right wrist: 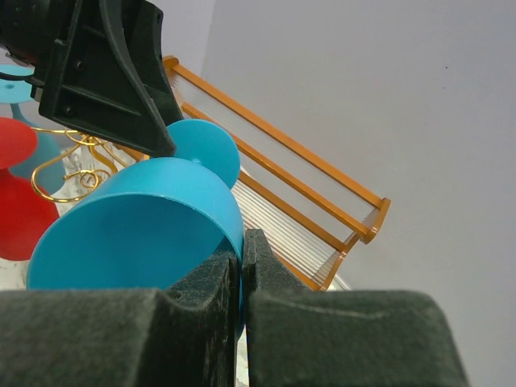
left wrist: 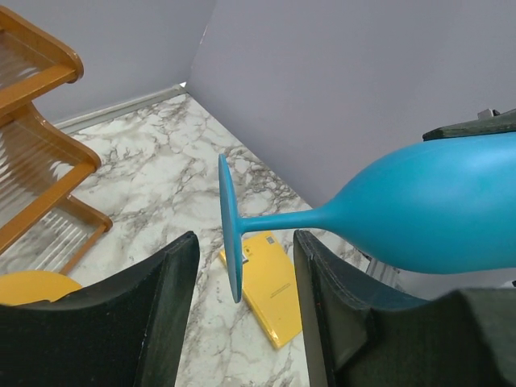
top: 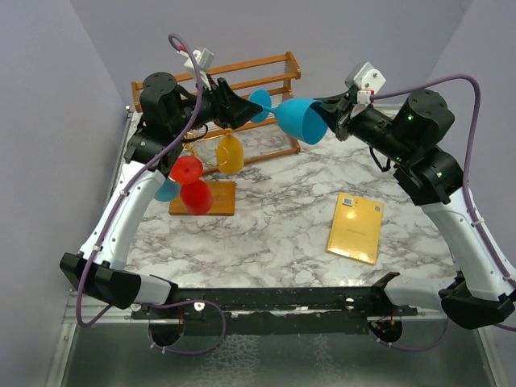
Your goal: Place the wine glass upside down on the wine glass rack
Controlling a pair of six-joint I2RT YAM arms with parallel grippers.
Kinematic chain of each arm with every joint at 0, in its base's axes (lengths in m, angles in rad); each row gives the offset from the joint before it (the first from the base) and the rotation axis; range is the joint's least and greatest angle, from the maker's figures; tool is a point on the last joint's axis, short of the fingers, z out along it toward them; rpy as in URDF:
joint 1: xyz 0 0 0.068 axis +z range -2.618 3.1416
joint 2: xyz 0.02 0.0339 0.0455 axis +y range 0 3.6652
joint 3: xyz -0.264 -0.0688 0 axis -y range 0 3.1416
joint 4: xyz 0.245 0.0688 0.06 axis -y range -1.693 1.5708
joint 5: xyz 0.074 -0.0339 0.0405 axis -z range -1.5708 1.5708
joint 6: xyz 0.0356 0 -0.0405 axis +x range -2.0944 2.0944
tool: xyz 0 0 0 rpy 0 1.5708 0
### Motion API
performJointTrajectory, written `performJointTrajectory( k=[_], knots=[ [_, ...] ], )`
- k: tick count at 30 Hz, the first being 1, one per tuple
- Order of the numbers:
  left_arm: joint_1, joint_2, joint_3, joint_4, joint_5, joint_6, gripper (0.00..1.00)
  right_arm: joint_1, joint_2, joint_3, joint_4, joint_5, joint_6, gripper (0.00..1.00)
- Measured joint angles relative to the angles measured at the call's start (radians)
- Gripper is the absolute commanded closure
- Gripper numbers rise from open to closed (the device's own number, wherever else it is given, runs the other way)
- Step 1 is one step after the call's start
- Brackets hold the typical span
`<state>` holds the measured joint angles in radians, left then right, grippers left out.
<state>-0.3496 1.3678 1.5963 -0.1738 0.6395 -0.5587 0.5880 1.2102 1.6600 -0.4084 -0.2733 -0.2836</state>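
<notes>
The blue wine glass (top: 302,121) hangs sideways in the air above the back of the table. My right gripper (top: 334,113) is shut on the rim of its bowl (right wrist: 137,218), one finger inside and one outside. My left gripper (left wrist: 246,242) stands open around the glass's round foot (left wrist: 230,234), with a gap on both sides and its fingers (left wrist: 322,298) not touching foot or stem. The wine glass rack (top: 219,197), gold wire (right wrist: 72,161) on an orange-brown base, stands below my left arm with red (top: 187,169) and yellow (top: 230,153) glasses hanging on it.
A three-tier wooden slatted shelf (top: 266,76) stands along the back wall, right behind the glass. A yellow packet (top: 355,227) lies flat on the marble table (top: 274,226) at the right. Grey walls close in the left, back and right sides.
</notes>
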Motion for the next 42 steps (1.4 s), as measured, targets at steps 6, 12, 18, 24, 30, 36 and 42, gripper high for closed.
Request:
performJointTrajectory(
  k=[6,12,18,24,30,36,42],
  knots=[
    [-0.012,0.004,0.000,-0.001,0.000,-0.003,0.77,0.000,0.002,0.000,-0.003,-0.010,0.000,0.99],
    [-0.011,0.007,0.000,-0.017,-0.006,0.012,1.00,0.000,0.005,0.000,-0.003,-0.010,0.000,0.99],
    [-0.011,0.008,0.000,-0.023,-0.017,0.026,1.00,0.000,0.006,0.000,-0.004,-0.024,-0.002,0.78],
    [-0.015,0.007,0.000,-0.044,-0.033,0.077,1.00,0.000,0.005,-0.021,-0.003,-0.058,-0.024,0.32],
    [-0.016,-0.006,0.031,-0.100,-0.089,0.156,1.00,0.000,-0.005,-0.047,-0.019,-0.075,-0.062,0.10],
    [-0.005,-0.049,0.079,-0.148,-0.166,0.260,1.00,0.000,-0.062,-0.085,-0.054,-0.077,-0.116,0.01],
    [0.002,-0.093,0.106,-0.180,-0.235,0.380,1.00,-0.008,-0.138,-0.127,-0.100,-0.078,-0.204,0.01]
  ],
)
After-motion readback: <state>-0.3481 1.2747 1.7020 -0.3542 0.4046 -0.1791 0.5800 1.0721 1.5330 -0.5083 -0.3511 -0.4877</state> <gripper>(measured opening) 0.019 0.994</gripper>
